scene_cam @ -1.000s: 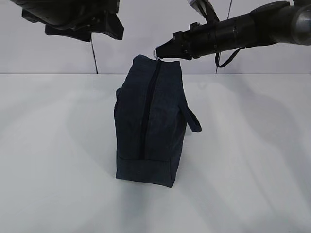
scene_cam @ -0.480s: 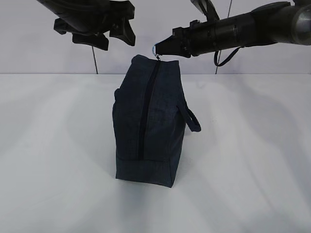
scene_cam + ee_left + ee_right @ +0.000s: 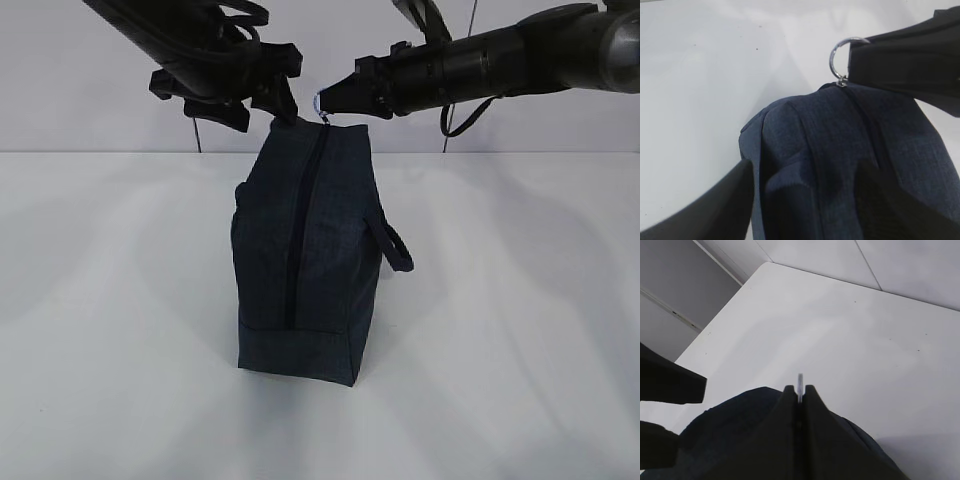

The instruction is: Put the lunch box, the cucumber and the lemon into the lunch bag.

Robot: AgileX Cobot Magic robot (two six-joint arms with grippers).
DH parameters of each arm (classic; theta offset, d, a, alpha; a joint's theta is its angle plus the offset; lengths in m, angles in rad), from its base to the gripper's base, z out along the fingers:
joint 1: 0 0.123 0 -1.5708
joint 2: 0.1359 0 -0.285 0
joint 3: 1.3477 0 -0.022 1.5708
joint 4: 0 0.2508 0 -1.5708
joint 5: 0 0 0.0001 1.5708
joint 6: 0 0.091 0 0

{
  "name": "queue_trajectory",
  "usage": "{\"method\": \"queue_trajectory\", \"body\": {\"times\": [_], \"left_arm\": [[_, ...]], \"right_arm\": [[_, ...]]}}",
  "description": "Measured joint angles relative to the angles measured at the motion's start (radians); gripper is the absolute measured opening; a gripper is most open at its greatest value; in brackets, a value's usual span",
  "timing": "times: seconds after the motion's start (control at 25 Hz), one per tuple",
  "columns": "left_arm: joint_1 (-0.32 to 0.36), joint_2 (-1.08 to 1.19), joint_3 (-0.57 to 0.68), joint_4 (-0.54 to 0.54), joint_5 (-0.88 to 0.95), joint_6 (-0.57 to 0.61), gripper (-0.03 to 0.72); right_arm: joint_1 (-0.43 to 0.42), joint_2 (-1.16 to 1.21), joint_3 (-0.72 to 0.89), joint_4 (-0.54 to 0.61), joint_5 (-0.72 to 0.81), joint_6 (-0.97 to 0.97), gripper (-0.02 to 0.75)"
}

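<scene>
Frame centre: lunch bag stands upright, zipper closed.
Above bag: both grippers crowd its top edge.
Left, right, foreground: bare counter.

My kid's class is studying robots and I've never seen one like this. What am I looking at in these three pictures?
It is a robot with two arms, each ending in a pinching tool. One camera faces the white table from the front; the other two ride on the wrists. Only a dark blue lunch bag stands on the table, its zipper closed. The right tool is shut on the silver ring zipper pull at the bag's top end. The left tool hangs open around the same end of the bag; I cannot tell whether it touches.
</scene>
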Motion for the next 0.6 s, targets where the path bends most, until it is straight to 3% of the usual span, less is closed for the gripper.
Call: {"method": "queue_trajectory", "body": {"times": [0.48,0.6], "left_arm": [[0.0,0.033,-0.002,-0.095,-0.041,0.053,0.291],[0.0,0.039,-0.002,-0.102,-0.045,0.056,0.19]], "right_arm": [[0.0,0.0,0.0,0.002,0.0,0.0,0.02],[0.0,0.0,0.0,0.002,0.0,0.0,0.02]]}}
